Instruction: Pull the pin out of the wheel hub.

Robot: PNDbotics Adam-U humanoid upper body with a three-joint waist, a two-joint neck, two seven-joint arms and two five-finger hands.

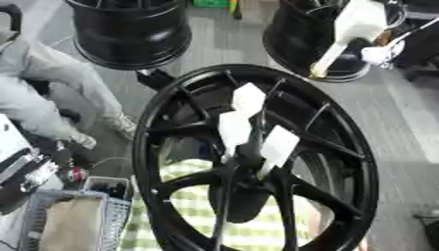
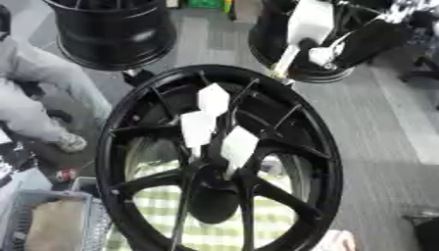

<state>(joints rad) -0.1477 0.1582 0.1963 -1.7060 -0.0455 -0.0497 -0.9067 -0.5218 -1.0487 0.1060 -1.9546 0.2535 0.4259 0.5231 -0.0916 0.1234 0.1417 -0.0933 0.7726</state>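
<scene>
A large black wheel hub (image 1: 163, 147) stands tilted in the middle, over a green checked cloth. Three white flat-headed pins stick up from its centre: one (image 1: 249, 98) at the back, one (image 1: 233, 128) on the left, one (image 1: 279, 145) on the right. A fourth white pin (image 1: 356, 24) is up at the top right, clear of the centre, with its thin tip (image 1: 319, 72) near the hub's far rim. My right hand (image 1: 379, 53) comes in from the upper right corner and is shut on that pin's stem. My left hand shows at the far left edge.
Two more black rims (image 1: 129, 34) (image 1: 296, 39) stand on the grey floor behind the hub. A person in grey trousers (image 1: 43, 83) sits at the left. A wire basket (image 1: 68, 220) with a tan cloth stands at the lower left.
</scene>
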